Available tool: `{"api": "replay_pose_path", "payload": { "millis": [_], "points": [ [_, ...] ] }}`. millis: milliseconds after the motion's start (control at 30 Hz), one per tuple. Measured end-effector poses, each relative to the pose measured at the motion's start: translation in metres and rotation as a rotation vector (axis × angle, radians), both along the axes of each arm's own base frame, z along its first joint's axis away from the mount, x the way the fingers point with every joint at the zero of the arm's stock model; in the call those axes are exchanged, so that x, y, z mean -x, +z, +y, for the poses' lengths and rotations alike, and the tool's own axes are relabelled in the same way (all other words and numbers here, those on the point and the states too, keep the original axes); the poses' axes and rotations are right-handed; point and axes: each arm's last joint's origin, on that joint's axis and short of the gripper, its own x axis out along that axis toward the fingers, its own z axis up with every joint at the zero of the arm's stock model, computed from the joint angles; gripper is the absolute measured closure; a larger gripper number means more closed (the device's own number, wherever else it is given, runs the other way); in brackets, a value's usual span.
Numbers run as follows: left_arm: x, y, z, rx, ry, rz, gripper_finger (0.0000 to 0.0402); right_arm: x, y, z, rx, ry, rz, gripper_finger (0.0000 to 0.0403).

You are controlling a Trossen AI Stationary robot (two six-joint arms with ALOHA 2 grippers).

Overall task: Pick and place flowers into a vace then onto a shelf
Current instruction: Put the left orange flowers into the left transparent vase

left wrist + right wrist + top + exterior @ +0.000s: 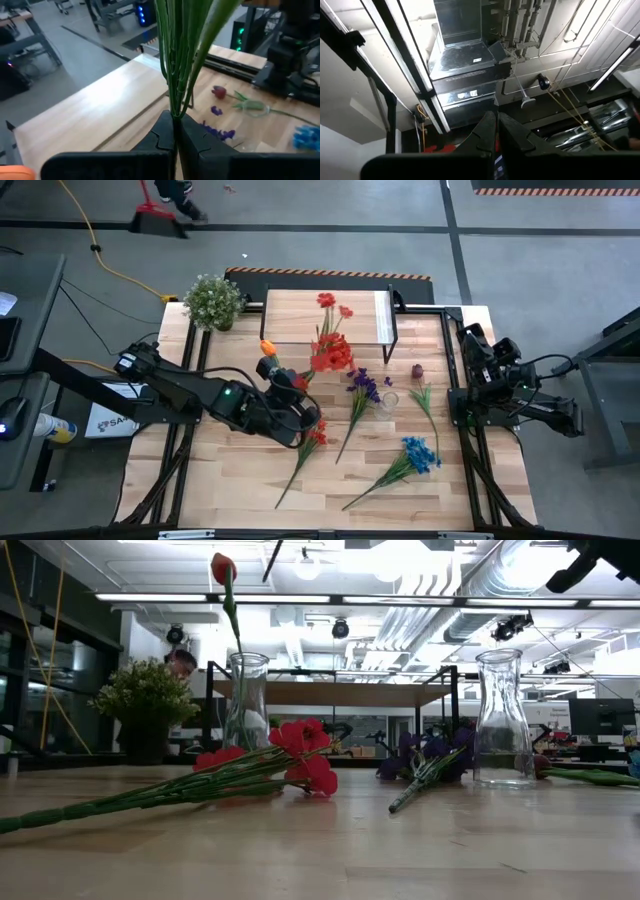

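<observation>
My left gripper [175, 126] is shut on a bunch of green stems. Its red flower heads [331, 354] hang over the table's middle, in front of the shelf [300, 318]. In the high view this gripper [300, 386] is beside a glass vase [247, 700] in which an orange tulip [222, 567] stands upright. A second, empty vase [500, 718] stands to the right. Another red flower [300, 752] lies flat on the table with its stem toward the near left. My right gripper [495, 134] is shut on nothing and points up at the ceiling from the table's right edge. My left gripper pinches several thin green stems [176, 109] together between its two fingers. The fingers lie across the stems. The stems rise above the fingers and spread toward the flower heads, and the bunch is lifted clear of the table.
Purple flowers [365, 385], a blue bunch [420, 453] and a dark red rosebud [417, 369] lie on the right half of the table. A bushy potted plant [213, 300] stands at the far left corner. A person [181, 663] is behind the table.
</observation>
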Motion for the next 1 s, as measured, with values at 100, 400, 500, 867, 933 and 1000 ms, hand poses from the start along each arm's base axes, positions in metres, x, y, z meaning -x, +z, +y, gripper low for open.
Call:
{"api": "replay_pose_path", "payload": {
  "millis": [100, 400, 500, 867, 933, 1000],
  "points": [
    [0.001, -0.001, 0.001, -0.013, 0.003, 0.019, 0.0364, 0.000, 0.000, -0.001, -0.015, -0.016, -0.004, 0.0391],
    [0.007, -0.013, 0.004, -0.020, 0.070, 0.025, 0.0364, 0.000, 0.000, -0.001, -0.012, -0.033, -0.003, 0.0391],
    [0.007, -0.024, 0.004, -0.009, 0.087, 0.022, 0.0364, 0.000, 0.000, -0.001, -0.012, -0.033, -0.002, 0.0391],
    [0.011, -0.052, 0.007, -0.031, 0.188, -0.051, 0.0364, 0.000, 0.000, -0.001, -0.025, -0.042, -0.006, 0.0391],
    [0.011, -0.054, 0.007, -0.045, 0.205, -0.067, 0.0364, 0.000, 0.000, -0.001, -0.029, -0.045, -0.007, 0.0391],
    [0.012, -0.058, 0.008, -0.050, 0.218, -0.080, 0.0364, 0.000, 0.000, -0.001, -0.032, -0.044, -0.008, 0.0391]
  ]
}}
